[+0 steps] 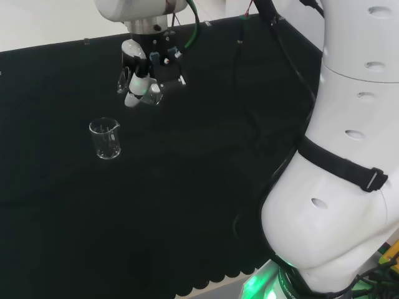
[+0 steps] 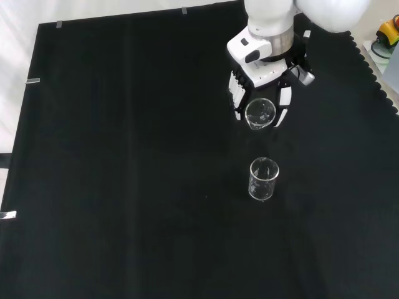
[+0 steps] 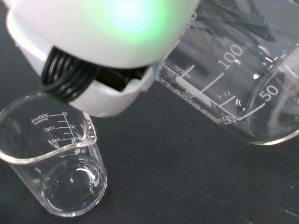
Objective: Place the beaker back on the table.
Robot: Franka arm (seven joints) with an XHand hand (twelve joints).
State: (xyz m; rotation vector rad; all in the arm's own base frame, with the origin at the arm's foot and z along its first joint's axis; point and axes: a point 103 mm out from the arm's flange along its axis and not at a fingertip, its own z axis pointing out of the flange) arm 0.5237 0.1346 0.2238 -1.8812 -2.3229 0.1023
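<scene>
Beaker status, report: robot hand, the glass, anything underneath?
Robot hand shut on held beaker, tilted, above the cloth. Not yet set down. Second beaker upright on the black cloth, just nearer the front camera; mind it when lowering.

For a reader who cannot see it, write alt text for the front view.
The robot's black and white hand holds a clear glass beaker above the black cloth, its round mouth facing the camera. A second clear beaker stands upright on the cloth just nearer the camera, apart from the hand.
</scene>
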